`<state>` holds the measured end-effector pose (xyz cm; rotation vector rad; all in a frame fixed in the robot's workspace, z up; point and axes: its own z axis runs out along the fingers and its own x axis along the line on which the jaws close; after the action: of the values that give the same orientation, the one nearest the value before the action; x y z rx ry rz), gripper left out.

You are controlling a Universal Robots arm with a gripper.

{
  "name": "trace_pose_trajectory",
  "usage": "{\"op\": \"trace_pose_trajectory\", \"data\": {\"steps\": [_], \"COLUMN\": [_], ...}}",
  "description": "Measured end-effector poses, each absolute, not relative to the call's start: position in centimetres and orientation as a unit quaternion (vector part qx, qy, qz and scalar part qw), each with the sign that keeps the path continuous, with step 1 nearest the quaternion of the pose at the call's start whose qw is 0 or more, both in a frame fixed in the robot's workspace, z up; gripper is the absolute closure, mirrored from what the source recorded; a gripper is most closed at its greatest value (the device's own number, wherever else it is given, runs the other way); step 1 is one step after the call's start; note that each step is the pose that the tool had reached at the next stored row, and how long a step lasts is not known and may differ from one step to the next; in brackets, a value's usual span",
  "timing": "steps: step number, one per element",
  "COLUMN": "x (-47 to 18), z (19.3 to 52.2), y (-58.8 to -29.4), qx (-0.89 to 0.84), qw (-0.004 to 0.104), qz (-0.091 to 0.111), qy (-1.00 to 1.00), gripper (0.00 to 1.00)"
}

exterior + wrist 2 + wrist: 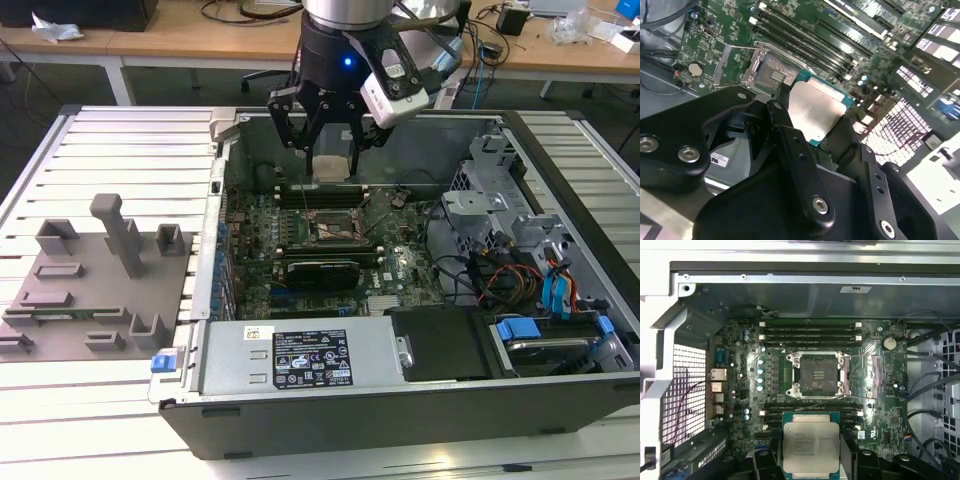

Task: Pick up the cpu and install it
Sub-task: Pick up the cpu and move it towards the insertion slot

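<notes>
Presently my gripper [331,152] is clamped on one cpu [331,167], two fingers pressing its opposite edges; the pale metal plate shows in both wrist views. I hold the chip in the air over the far part of one open computer case [420,410], clear of the motherboard [255,225]. One uncovered socket [818,372] lies below, flanked by two banks of memory slots [810,335]. One long black card [320,270] sits nearer. One grey fixture plate [95,290] lies at the exterior view's left.

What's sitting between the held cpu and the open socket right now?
In the first wrist view, a bank of black memory slots crosses the board between the cpu and the socket.
</notes>
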<state>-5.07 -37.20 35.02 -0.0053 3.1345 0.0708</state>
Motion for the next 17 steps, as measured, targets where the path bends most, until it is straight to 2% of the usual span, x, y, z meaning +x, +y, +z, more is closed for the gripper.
{"op": "trace_pose_trajectory", "data": {"steps": [11, 17], "x": [-4.7, -4.7], "z": [31.7, 30.6], "y": [-35.8, -35.5], "qx": [-0.007, -0.015], "qw": [0.004, 0.009], "qz": [0.023, 0.023], "qy": [1.000, 1.000], "gripper": [0.45, 0.45]}}
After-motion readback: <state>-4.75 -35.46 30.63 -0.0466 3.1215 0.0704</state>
